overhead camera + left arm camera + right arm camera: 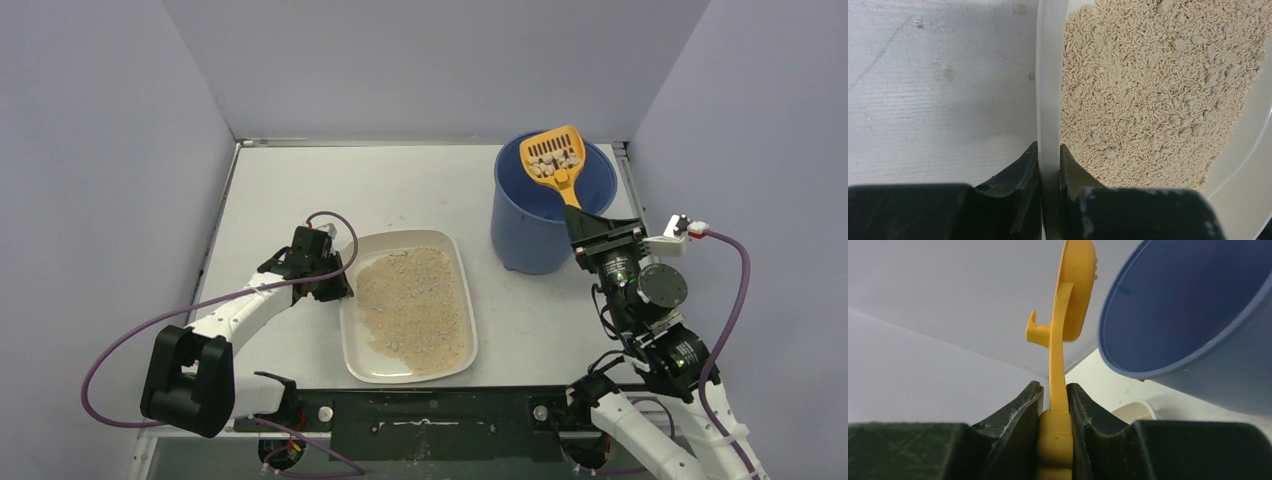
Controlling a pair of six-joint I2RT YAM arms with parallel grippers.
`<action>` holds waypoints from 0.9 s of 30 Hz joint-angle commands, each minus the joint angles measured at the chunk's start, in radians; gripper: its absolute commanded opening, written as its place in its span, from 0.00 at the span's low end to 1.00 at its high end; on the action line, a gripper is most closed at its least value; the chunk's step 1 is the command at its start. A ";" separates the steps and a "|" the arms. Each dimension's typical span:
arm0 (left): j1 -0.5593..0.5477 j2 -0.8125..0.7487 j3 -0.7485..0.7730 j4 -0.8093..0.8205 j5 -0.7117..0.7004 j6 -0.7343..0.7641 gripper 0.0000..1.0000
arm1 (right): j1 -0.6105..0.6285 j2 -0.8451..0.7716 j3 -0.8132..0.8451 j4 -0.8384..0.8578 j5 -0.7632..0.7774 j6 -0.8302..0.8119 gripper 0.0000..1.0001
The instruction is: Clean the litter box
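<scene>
The off-white litter box (pixel 349 335) with beige granular litter lies at the table's middle front. My left gripper (pixel 338 287) is shut on its left rim (pixel 1049 100), one finger outside and one inside on the litter. My right gripper (pixel 592 232) is shut on the handle of the orange slotted scoop (pixel 556 160), which it holds over the mouth of the blue bucket (pixel 520 235) with several clumps in its blade. In the right wrist view the scoop (pixel 1062 335) stands edge-on between the fingers, the bucket (pixel 1193 315) to its right.
Grey walls close in the table (pixel 290 190) on the left, back and right. The bucket stands at the back right corner. A purple cable loops by each arm. A corner of the litter box (pixel 1135 411) shows low in the right wrist view.
</scene>
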 commanded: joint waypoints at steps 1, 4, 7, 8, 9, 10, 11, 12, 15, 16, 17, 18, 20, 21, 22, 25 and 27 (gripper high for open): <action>0.003 0.002 0.025 0.110 0.104 -0.037 0.00 | -0.007 -0.006 0.087 -0.164 0.147 -0.103 0.00; 0.003 0.011 0.025 0.109 0.104 -0.041 0.01 | -0.004 -0.007 0.120 -0.237 0.193 -0.148 0.00; 0.005 0.017 0.027 0.104 0.101 -0.041 0.04 | -0.004 0.009 0.152 -0.309 0.222 -0.196 0.00; 0.005 0.017 0.025 0.102 0.100 -0.041 0.06 | -0.002 0.020 0.166 -0.335 0.230 -0.218 0.00; 0.005 0.018 0.025 0.100 0.098 -0.042 0.06 | -0.001 0.032 0.181 -0.356 0.238 -0.242 0.00; 0.005 0.020 0.026 0.098 0.098 -0.041 0.07 | -0.001 0.046 0.196 -0.378 0.248 -0.262 0.00; 0.005 0.022 0.025 0.095 0.097 -0.041 0.09 | 0.001 0.060 0.212 -0.396 0.256 -0.286 0.00; 0.005 0.024 0.026 0.093 0.096 -0.041 0.10 | 0.001 0.076 0.227 -0.411 0.261 -0.311 0.00; 0.004 0.029 0.026 0.086 0.091 -0.040 0.17 | 0.002 0.128 0.285 -0.455 0.276 -0.397 0.00; 0.004 0.029 0.026 0.082 0.086 -0.040 0.18 | 0.002 0.145 0.302 -0.463 0.278 -0.428 0.00; 0.004 0.029 0.025 0.079 0.082 -0.040 0.20 | 0.002 0.160 0.315 -0.469 0.278 -0.456 0.00; 0.004 0.028 0.025 0.075 0.079 -0.040 0.21 | 0.002 0.173 0.328 -0.475 0.281 -0.483 0.00; 0.003 0.025 0.026 0.069 0.070 -0.040 0.26 | 0.002 0.200 0.353 -0.479 0.271 -0.548 0.00; 0.003 0.024 0.024 0.068 0.067 -0.040 0.28 | 0.002 0.217 0.369 -0.485 0.268 -0.576 0.00; 0.003 0.022 0.026 0.067 0.066 -0.040 0.30 | 0.002 0.236 0.386 -0.490 0.265 -0.604 0.00; 0.003 0.022 0.031 0.058 0.053 -0.038 0.39 | 0.002 0.297 0.431 -0.511 0.236 -0.702 0.00; 0.004 0.019 0.039 0.040 0.038 -0.030 0.45 | 0.002 0.343 0.470 -0.538 0.227 -0.767 0.00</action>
